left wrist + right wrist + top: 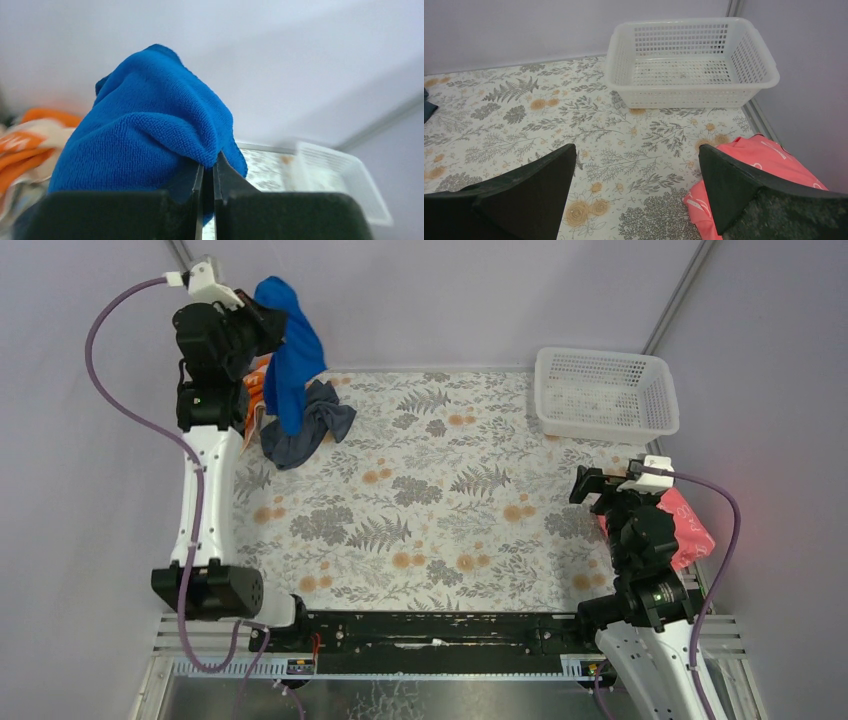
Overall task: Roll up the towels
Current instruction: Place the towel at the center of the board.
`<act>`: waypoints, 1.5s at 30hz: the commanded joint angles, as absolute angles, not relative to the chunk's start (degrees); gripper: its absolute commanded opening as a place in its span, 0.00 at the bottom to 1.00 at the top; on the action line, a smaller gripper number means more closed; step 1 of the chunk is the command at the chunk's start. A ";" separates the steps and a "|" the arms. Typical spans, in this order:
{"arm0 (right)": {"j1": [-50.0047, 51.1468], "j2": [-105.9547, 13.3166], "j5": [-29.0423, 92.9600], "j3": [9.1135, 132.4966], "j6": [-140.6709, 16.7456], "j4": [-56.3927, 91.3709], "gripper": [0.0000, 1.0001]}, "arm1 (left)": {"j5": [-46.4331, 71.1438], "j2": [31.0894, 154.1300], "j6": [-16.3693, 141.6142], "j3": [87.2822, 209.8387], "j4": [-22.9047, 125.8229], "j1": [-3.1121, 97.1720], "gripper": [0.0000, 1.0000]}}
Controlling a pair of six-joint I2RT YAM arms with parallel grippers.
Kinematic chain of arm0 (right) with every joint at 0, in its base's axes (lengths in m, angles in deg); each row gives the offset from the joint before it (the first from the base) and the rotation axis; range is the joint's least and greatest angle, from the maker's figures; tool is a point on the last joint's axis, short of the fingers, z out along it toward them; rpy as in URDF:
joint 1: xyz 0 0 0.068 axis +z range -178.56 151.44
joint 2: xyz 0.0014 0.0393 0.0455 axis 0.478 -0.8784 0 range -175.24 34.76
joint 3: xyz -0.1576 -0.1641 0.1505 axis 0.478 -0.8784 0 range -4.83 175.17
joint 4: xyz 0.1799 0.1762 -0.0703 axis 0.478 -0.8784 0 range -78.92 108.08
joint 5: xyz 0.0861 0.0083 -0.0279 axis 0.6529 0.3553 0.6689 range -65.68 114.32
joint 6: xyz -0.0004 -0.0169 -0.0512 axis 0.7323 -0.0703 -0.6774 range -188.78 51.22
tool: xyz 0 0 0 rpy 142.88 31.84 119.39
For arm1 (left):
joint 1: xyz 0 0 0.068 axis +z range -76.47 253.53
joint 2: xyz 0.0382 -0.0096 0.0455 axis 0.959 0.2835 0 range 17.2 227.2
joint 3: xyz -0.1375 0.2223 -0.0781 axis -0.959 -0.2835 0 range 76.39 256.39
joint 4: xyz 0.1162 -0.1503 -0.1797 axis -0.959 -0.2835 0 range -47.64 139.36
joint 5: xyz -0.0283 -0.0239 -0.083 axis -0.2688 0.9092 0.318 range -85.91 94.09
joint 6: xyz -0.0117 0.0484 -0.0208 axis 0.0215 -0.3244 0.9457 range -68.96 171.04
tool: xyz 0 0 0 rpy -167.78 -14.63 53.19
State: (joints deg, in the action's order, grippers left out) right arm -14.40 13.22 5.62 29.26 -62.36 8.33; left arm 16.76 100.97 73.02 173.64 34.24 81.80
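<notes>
My left gripper is raised high at the table's far left corner and is shut on the blue towel, which hangs unrolled from it. In the left wrist view the blue towel bulges over my closed left gripper. The dark slate-grey towel lies crumpled on the table under the blue one. My right gripper is open and empty at the right side, above the floral cloth; in the right wrist view the right gripper spreads wide over bare cloth.
A white plastic basket stands at the far right; it also shows in the right wrist view. A pink cloth lies at the right edge by my right arm. An orange-white cloth lies at the far left. Floral tablecloth.
</notes>
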 commanded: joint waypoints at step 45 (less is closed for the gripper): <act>-14.04 -5.52 29.14 34.57 -52.89 7.93 0.99 | -8.71 110.81 66.67 136.81 17.82 24.83 0.43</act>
State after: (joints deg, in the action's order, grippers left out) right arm -14.34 -4.96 27.08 32.54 -54.10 6.53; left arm -1.93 107.77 68.87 135.20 21.67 27.71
